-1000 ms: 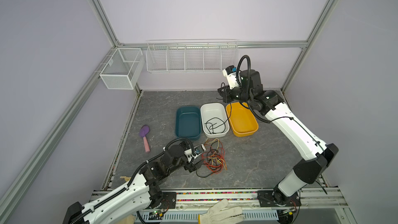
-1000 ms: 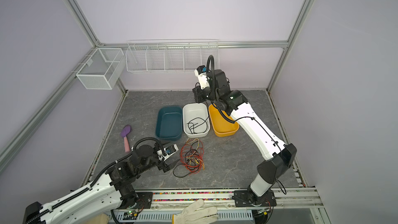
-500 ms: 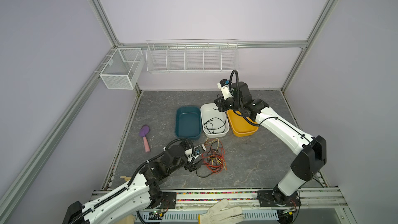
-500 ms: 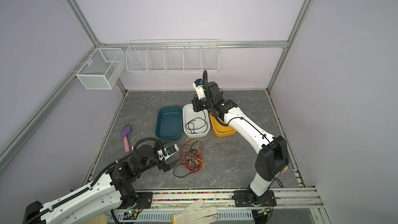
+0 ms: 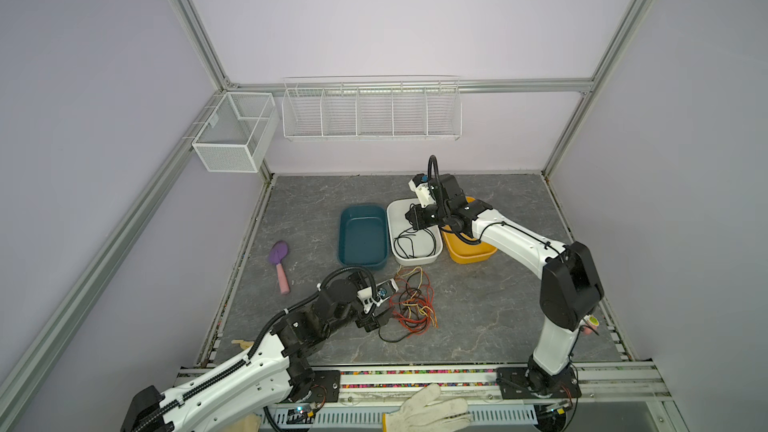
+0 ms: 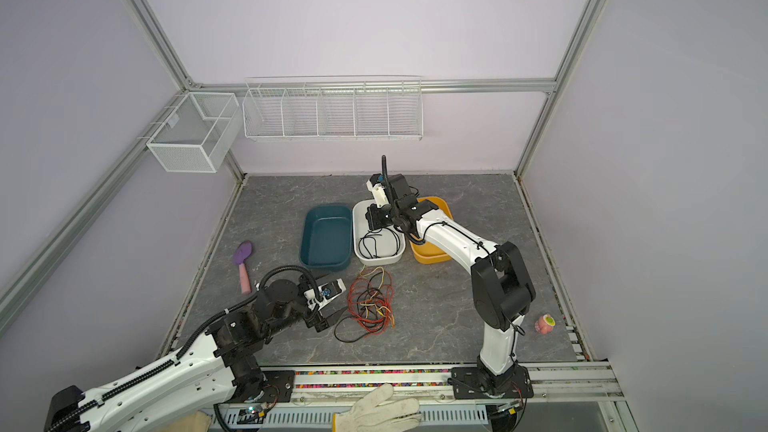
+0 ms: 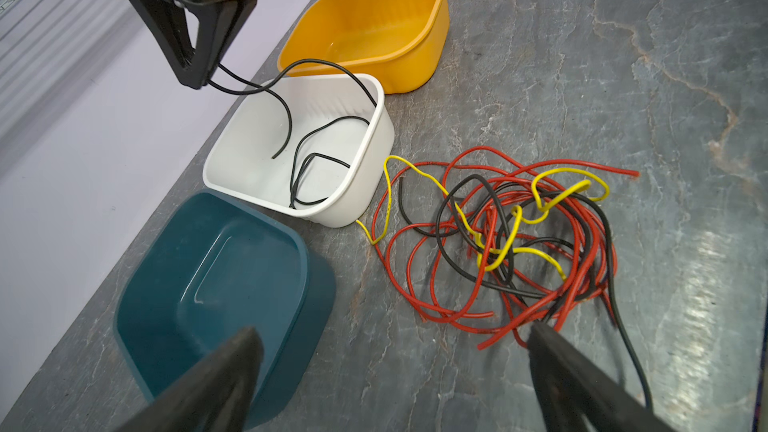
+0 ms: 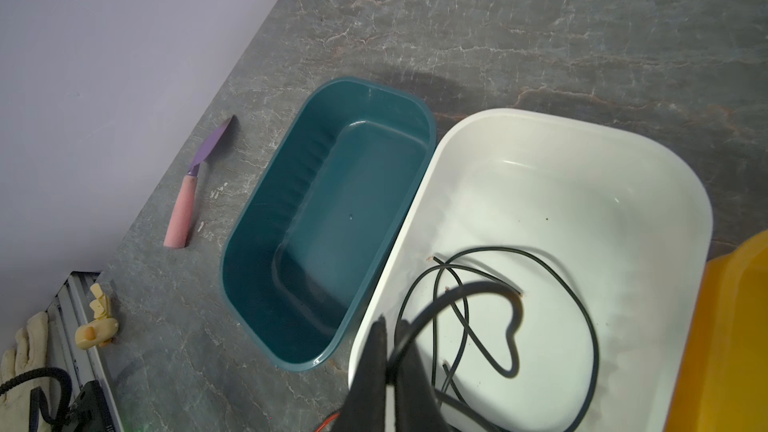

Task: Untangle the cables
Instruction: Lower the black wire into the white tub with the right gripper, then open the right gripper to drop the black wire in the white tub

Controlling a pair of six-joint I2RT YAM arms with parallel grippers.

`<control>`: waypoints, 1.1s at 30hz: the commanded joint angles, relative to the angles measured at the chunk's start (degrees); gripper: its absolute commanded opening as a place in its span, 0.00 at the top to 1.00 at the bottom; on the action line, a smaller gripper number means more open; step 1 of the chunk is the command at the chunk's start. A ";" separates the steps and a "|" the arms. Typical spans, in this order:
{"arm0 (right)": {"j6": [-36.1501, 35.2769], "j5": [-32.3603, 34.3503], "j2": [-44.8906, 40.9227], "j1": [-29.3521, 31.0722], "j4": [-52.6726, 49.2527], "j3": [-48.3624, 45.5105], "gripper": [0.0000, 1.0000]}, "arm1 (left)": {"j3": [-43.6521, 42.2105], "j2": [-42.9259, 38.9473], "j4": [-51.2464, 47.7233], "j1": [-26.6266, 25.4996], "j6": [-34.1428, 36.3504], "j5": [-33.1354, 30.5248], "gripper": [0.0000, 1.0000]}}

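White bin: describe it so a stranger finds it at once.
On the grey table, three bins sit side by side near the back. The white bin is the middle one, between the teal bin and the yellow bin. Only it holds black cable; its neighbours are empty.

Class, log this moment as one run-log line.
right gripper: shut on black cable trailing into white bin | left gripper: open beside tangled cables

The grey desk (image 5: 498, 317) carries a teal tub (image 5: 362, 238), a white tub (image 5: 415, 261) and a yellow tub (image 5: 473, 255) side by side. Nearer lie the tangled cables (image 5: 415, 307), with a purple trowel (image 5: 279, 263) off to the left.
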 commanded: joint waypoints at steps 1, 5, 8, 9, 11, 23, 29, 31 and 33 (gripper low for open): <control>1.78 -1.87 2.00 -0.27 1.00 -0.49 0.93 | 0.36 -0.16 -0.39 -0.23 0.55 0.02 0.01; 3.21 -1.28 3.79 -0.29 -0.73 -0.39 0.93 | 0.34 -0.28 -0.39 -0.31 0.52 -0.01 0.00; 4.87 0.72 4.90 -0.28 -3.38 0.08 0.93 | 0.30 -0.02 -0.30 -0.32 0.44 0.19 0.00; 5.08 0.92 5.42 -0.25 -4.50 0.60 0.93 | 0.30 0.04 -0.30 -0.32 0.42 0.31 0.01; 5.46 0.98 6.81 -0.25 -7.66 2.22 0.93 | 0.38 0.42 -0.26 -0.32 0.42 0.29 0.01; 5.57 0.77 10.04 -0.34 -15.41 5.38 0.86 | 0.40 0.69 -0.47 -0.32 0.41 0.47 0.01; 5.11 0.96 8.63 -0.30 -17.05 5.91 0.76 | 0.38 0.76 -0.47 -0.38 0.27 0.33 0.00; 5.10 1.54 7.60 -0.32 -17.67 6.00 0.73 | 0.40 0.78 -0.48 -0.32 0.30 0.37 0.00; 4.94 1.98 6.24 -0.26 -18.08 5.83 0.67 | 0.48 0.78 -0.44 -0.32 0.06 0.28 0.01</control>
